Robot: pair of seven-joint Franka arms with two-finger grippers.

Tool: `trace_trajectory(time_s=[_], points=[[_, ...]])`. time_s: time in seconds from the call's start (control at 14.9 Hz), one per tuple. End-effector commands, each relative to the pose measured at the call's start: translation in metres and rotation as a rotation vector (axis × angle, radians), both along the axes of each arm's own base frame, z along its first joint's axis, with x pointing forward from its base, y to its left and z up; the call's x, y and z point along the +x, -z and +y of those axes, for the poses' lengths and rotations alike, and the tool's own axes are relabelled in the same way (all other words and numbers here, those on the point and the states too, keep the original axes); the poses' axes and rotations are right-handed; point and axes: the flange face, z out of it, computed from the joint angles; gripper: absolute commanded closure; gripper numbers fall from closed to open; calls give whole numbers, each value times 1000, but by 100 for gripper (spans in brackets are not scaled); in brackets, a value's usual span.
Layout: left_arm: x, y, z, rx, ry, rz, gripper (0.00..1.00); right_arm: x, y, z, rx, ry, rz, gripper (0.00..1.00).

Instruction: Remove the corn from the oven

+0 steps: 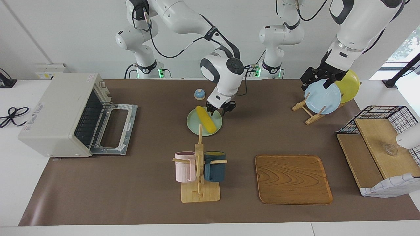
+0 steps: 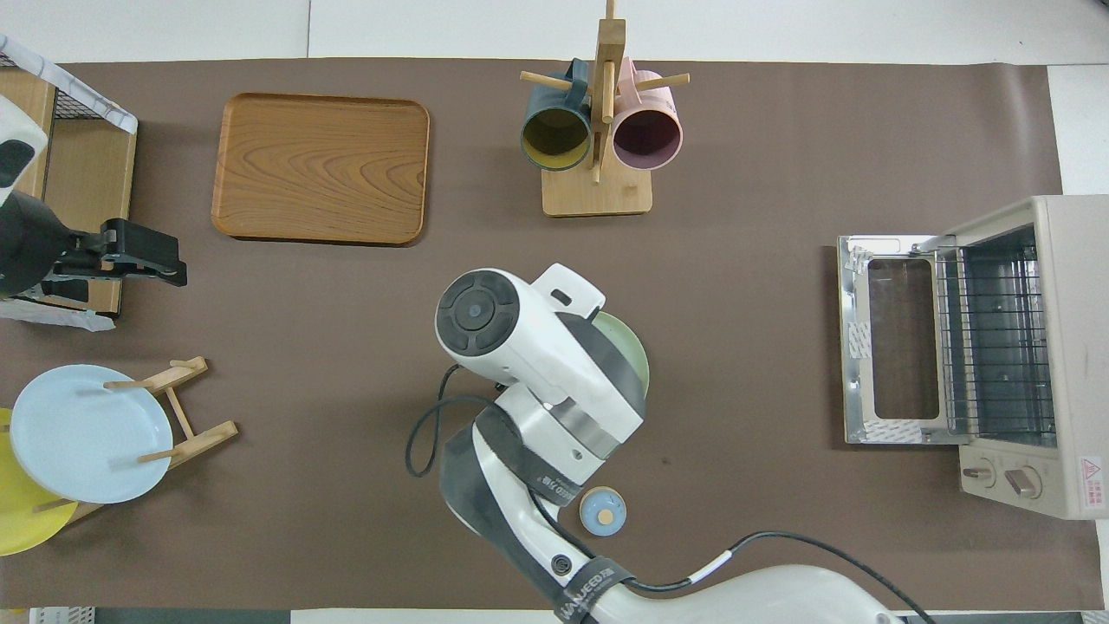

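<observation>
lying across a pale green plate [image 1: 193, 126] near the middle of the table [image 1: 147, 196], the corn [image 1: 205, 119] is sitting outside the oven [image 1: 59, 114], whose door is hanging open over an empty wire rack at the right arm's end. the right gripper [image 1: 221, 109] is hovering at the cob's end nearer the robots, its fingers parted and gripping nothing. the left gripper [image 1: 315, 80] is waiting spread wide over the table between a blue plate [image 1: 323, 98] in a wooden rack [image 1: 306, 111] and a wooden tray [image 1: 292, 178]. the tray is lying bare; two mugs [image 1: 215, 167] are hanging on a stand.
</observation>
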Motion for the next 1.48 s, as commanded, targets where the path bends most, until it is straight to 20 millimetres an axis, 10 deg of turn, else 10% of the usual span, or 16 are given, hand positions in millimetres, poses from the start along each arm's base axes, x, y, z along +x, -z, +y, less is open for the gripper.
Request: trace_trajectory(time_s=[0.0, 0.2, 0.67, 1.01, 1.41], points=[[-12, 3, -19, 14, 0, -14, 0, 30, -32, -82, -16, 23, 38, 67], [-19, 20, -70, 17, -50, -20, 0, 29, -6, -136, -87, 52, 42, 100], [-48, 83, -194, -9, -152, -25, 0, 22, 67, -253, -185, 62, 18, 100], [-60, 157, -295, -18, -303, -20, 0, 23, 83, -291, -213, 77, 21, 100], [-74, 223, -356, -28, -559, -14, 0, 28, 89, -324, -239, 22, 20, 100]])
